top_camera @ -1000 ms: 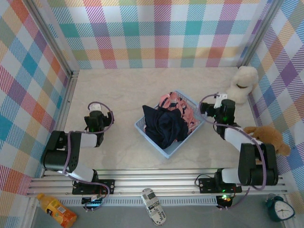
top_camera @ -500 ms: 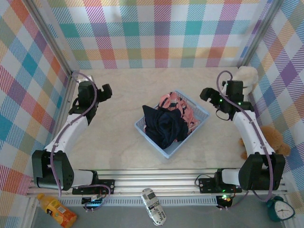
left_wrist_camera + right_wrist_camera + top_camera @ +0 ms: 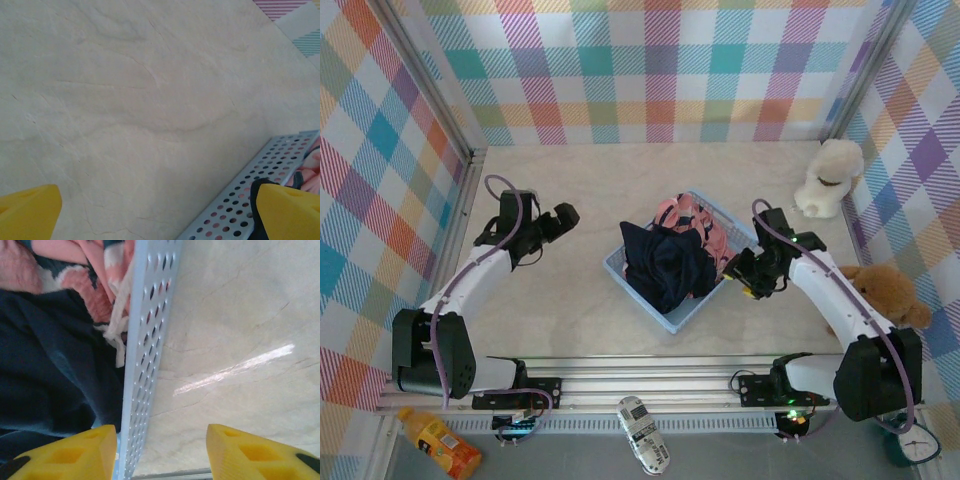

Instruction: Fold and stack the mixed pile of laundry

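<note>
The laundry pile sits in a light blue perforated basket (image 3: 738,238) at the table's middle. A dark navy T-shirt (image 3: 665,265) lies on the near side, and a pink printed garment (image 3: 695,222) behind it. My right gripper (image 3: 742,280) is at the basket's right wall. In the right wrist view its yellow fingers (image 3: 65,452) straddle that wall (image 3: 145,365), which stands close to the left finger, with navy cloth (image 3: 50,370) and pink cloth (image 3: 75,270) inside. My right gripper (image 3: 160,452) is open. My left gripper (image 3: 563,214) hovers left of the basket, open (image 3: 157,215) over bare table, basket wall (image 3: 250,200) at its right finger.
A white plush toy (image 3: 828,178) sits at the back right and a brown one (image 3: 885,290) by the right wall. Checked walls enclose the table on three sides. An aluminium rail (image 3: 650,385) runs along the front edge.
The right arm swung from the back right down to the basket's right wall, its jaws narrowing. The left arm swung from the back left toward the basket.
</note>
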